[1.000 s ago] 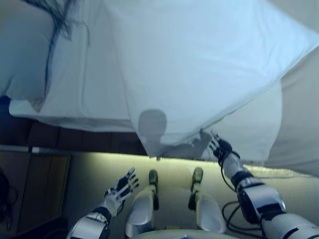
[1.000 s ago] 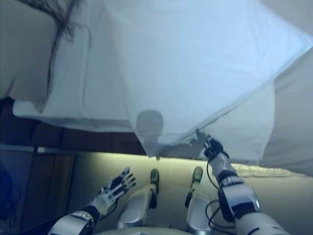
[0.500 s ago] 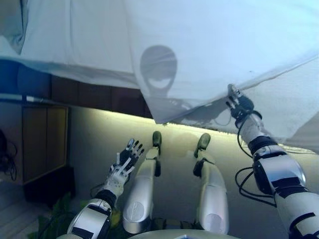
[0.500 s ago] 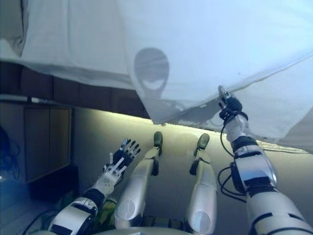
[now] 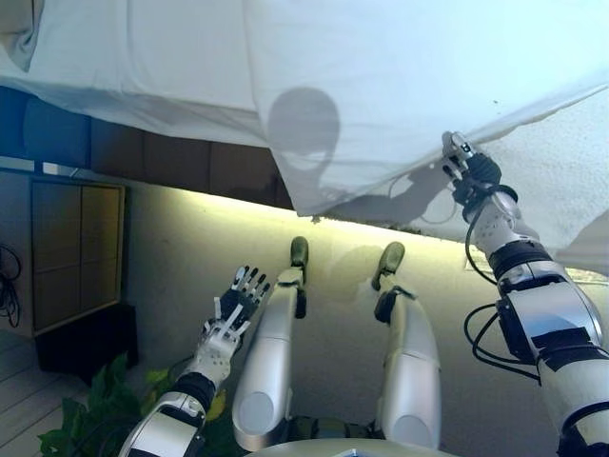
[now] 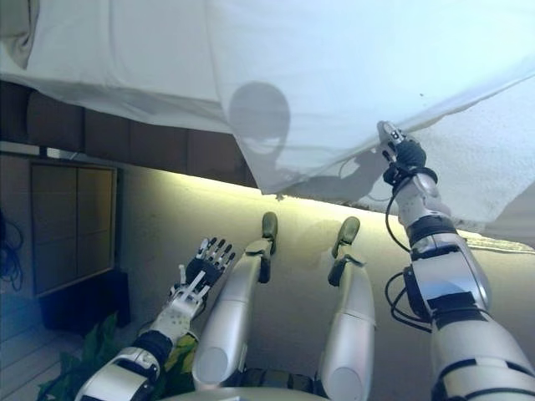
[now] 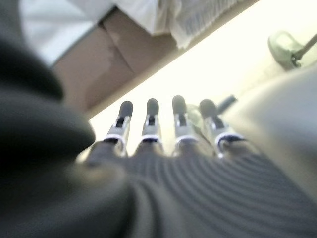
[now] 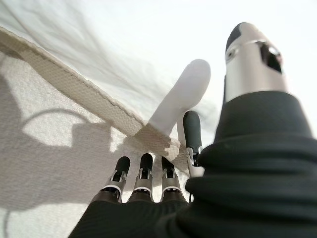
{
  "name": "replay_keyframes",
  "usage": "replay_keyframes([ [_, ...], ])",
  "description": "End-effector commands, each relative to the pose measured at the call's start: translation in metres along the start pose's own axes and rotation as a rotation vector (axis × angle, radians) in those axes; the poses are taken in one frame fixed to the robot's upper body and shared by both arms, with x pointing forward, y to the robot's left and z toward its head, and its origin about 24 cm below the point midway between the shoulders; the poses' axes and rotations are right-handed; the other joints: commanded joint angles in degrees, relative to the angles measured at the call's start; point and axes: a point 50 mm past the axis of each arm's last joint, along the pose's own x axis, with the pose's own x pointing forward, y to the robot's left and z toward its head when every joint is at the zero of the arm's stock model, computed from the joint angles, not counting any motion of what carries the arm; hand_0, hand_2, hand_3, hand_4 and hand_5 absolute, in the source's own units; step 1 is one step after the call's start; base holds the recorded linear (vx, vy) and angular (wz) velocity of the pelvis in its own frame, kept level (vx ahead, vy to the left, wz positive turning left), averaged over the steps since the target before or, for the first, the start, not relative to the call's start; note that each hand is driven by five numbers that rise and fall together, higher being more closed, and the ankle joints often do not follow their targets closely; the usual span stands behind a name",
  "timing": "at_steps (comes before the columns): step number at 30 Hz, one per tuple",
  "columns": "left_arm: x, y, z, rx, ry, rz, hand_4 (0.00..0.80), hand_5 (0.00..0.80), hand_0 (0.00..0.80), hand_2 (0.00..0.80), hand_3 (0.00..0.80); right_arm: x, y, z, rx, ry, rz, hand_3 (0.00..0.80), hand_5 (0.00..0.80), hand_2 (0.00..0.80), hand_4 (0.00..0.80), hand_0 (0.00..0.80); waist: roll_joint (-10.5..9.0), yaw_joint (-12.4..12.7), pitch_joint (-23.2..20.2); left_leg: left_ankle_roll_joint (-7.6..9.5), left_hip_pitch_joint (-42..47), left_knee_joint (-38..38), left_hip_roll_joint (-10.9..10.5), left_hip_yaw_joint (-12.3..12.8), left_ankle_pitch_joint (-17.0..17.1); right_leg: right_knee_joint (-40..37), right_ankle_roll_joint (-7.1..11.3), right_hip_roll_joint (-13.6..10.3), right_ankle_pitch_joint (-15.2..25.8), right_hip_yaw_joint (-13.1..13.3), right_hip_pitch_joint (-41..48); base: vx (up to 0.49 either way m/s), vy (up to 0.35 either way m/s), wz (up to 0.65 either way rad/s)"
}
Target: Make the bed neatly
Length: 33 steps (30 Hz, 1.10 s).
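Observation:
A white cover lies over the bed and hangs past its side, ending in a drooping corner. My right hand is raised to the cover's hem, right of that corner. In the right wrist view its fingers are straight and touch the hem, a fold of cloth lies over one finger, and the thumb stands apart. A textured white layer shows beneath the cover. My left hand is open and empty, low beside the bed, fingers spread.
The dark bed base runs under the cover at the left. A wooden cabinet stands at the left by the bed. A green plant is on the floor at the lower left. A lit strip of floor runs along the bed.
The whole picture has shifted, so the camera moved. My right hand has come down at the cover's hem and stays right of the drooping corner. My left hand stays open and low.

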Motion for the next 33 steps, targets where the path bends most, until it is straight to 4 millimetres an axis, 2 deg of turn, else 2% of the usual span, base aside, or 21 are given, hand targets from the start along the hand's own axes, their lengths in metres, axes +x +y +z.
replay_keyframes([
  [1, -0.010, 0.012, 0.005, 0.005, -0.020, -0.003, 0.000, 0.000, 0.000, 0.000, 0.000, -0.001, 0.043, 0.093, -0.002, -0.305, 0.191, 0.000, 0.000, 0.000, 0.000, 0.000, 0.40, 2.2, 0.4, 1.56, 2.2, -1.3, -1.0, 0.3, -1.2, 4.3, 2.42, -0.1, -3.5, 0.6, 2.6, 0.029, -0.012, 0.05],
  [4, -0.013, 0.013, 0.003, 0.007, -0.005, -0.002, 0.000, 0.000, 0.000, 0.000, 0.000, -0.002, 0.047, 0.101, -0.011, -0.322, 0.202, 0.000, 0.000, 0.000, 0.000, 0.000, 0.36, 2.4, 0.4, 1.47, 2.7, -1.4, -1.0, 0.1, -1.2, 4.1, 2.38, -0.1, -3.4, 0.3, 3.2, 0.020, -0.004, 0.01],
  [8, -0.015, 0.017, 0.000, 0.004, 0.005, 0.002, 0.000, 0.000, 0.000, 0.000, 0.000, -0.002, 0.051, 0.103, -0.018, -0.322, 0.205, 0.000, 0.000, 0.000, 0.000, 0.000, 0.16, 2.6, 0.4, 1.42, 4.5, -2.5, -1.1, 0.2, -1.1, 3.2, 2.27, 0.2, -3.5, -0.3, 5.1, 0.033, 0.012, -0.03],
  [13, -0.018, 0.021, 0.000, -0.002, 0.005, 0.012, 0.000, 0.000, 0.000, 0.000, 0.000, -0.002, 0.045, 0.107, -0.026, -0.324, 0.193, 0.000, 0.000, 0.000, 0.000, 0.000, 0.01, 3.0, 0.4, 1.30, 6.3, -3.6, -1.1, 0.4, -0.7, 2.1, 2.31, 0.2, -3.4, -1.0, 7.4, 0.045, 0.009, -0.03],
  [18, -0.022, 0.025, 0.002, -0.001, -0.001, 0.026, 0.000, 0.000, 0.000, 0.000, 0.000, -0.005, 0.043, 0.120, -0.039, -0.367, 0.182, 0.000, 0.000, 0.000, 0.000, 0.000, 0.11, 3.4, 0.4, 1.28, 7.0, -4.3, -1.1, 0.3, -0.4, 1.6, 2.46, 0.0, -3.4, -1.6, 8.3, -0.006, -0.001, 0.00],
  [19, -0.022, 0.025, 0.003, 0.002, -0.002, 0.026, 0.000, 0.000, 0.000, 0.000, 0.000, -0.006, 0.044, 0.124, -0.041, -0.383, 0.185, 0.000, 0.000, 0.000, 0.000, 0.000, 0.18, 3.5, 0.4, 1.63, 6.1, -4.5, -1.1, 0.5, 1.0, 1.2, 1.89, -0.2, -1.9, -2.4, 7.5, -0.073, -0.006, 0.05],
  [20, -0.022, 0.025, 0.003, 0.004, 0.000, 0.028, 0.000, 0.000, 0.000, 0.000, 0.000, -0.006, 0.045, 0.125, -0.044, -0.391, 0.187, 0.000, 0.000, 0.000, 0.000, 0.000, 0.20, 3.5, 0.4, 1.64, 6.1, -4.5, -1.1, 0.5, 1.0, 1.2, 1.89, -0.2, -1.9, -2.4, 7.5, 0.008, -0.025, 0.06],
  [21, -0.024, 0.028, 0.002, 0.006, 0.007, 0.036, 0.000, 0.000, 0.000, 0.000, 0.000, -0.007, 0.045, 0.128, -0.045, -0.402, 0.192, 0.195, 0.195, 0.195, 0.195, 0.195, 0.16, 3.5, 0.4, 1.32, 7.2, -4.2, -1.2, 0.1, -0.6, 1.9, 2.43, -0.2, -3.6, -1.9, 8.4, 0.088, -0.037, 0.07],
  [22, -0.024, 0.028, 0.001, 0.006, 0.009, 0.041, 0.000, 0.000, 0.000, 0.000, 0.000, -0.008, 0.045, 0.129, -0.047, -0.411, 0.193, 0.351, 0.351, 0.351, 0.351, 0.351, 0.17, 3.5, 0.4, 1.35, 7.2, -4.2, -1.2, 0.1, -0.7, 2.0, 2.41, -0.2, -3.6, -1.9, 8.5, 0.087, -0.033, 0.06],
  [23, -0.025, 0.030, 0.001, 0.007, 0.010, 0.045, 0.000, 0.000, 0.000, 0.000, 0.000, -0.008, 0.045, 0.130, -0.048, -0.418, 0.196, 0.800, 0.800, 0.800, 0.800, 0.800, 0.15, 3.6, 0.4, 1.33, 7.3, -4.1, -1.2, 0.1, -0.7, 2.0, 2.40, -0.3, -3.7, -2.0, 8.5, 0.001, -0.010, 0.04],
  [27, -0.028, 0.034, 0.000, 0.012, 0.020, 0.056, 0.000, 0.000, 0.000, 0.000, 0.000, -0.010, 0.050, 0.133, -0.056, -0.435, 0.246, 0.800, 0.800, 0.800, 0.800, 0.800, -0.05, 3.7, 0.4, 1.25, 8.2, -4.6, -1.0, 0.2, -0.6, 1.5, 2.36, -0.2, -3.7, -2.3, 9.4, -0.001, -0.003, 0.02],
  [33, -0.030, 0.035, 0.001, 0.017, 0.018, 0.048, 0.000, 0.000, 0.000, 0.000, 0.000, -0.010, 0.044, 0.132, -0.068, -0.425, 0.251, 0.800, 0.800, 0.800, 0.800, 0.800, -0.45, 3.7, 0.4, 1.11, 9.7, -5.7, -0.7, 0.6, -0.4, 0.0, 2.53, -0.1, -3.3, -2.7, 11.1, -0.016, -0.001, 0.00],
])
